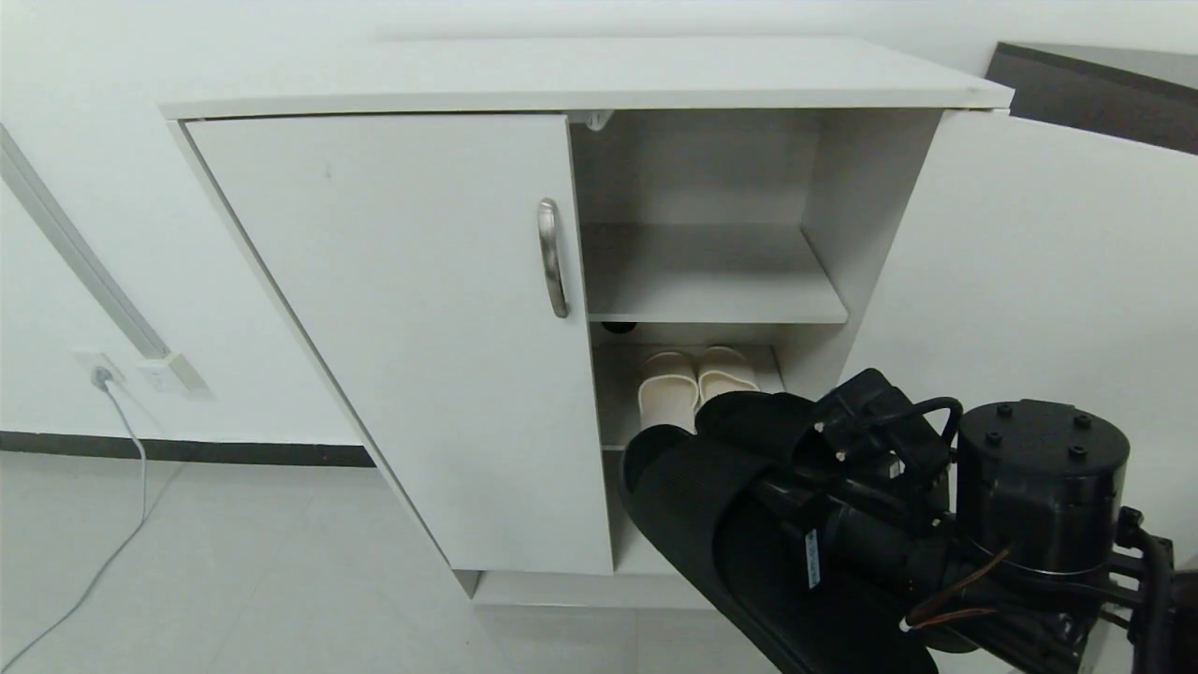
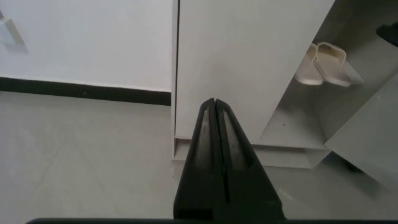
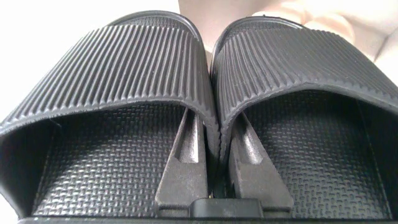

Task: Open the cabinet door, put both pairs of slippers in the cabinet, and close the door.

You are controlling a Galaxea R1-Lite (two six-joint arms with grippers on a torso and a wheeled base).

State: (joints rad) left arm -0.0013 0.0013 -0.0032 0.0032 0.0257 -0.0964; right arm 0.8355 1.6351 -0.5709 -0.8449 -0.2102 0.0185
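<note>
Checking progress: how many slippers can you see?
4: two white slippers side by side on the cabinet's second shelf down; two black slippers clamped in the right pincer outside it. Others possibly hidden.

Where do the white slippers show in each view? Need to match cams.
Head: white slippers on a shelf, right of the closed door, behind the black slippers.
Left wrist: white slippers on that shelf, beside the door.
Right wrist: cannot tell; black slippers block it.
Shared landmark: the closed door.
</note>
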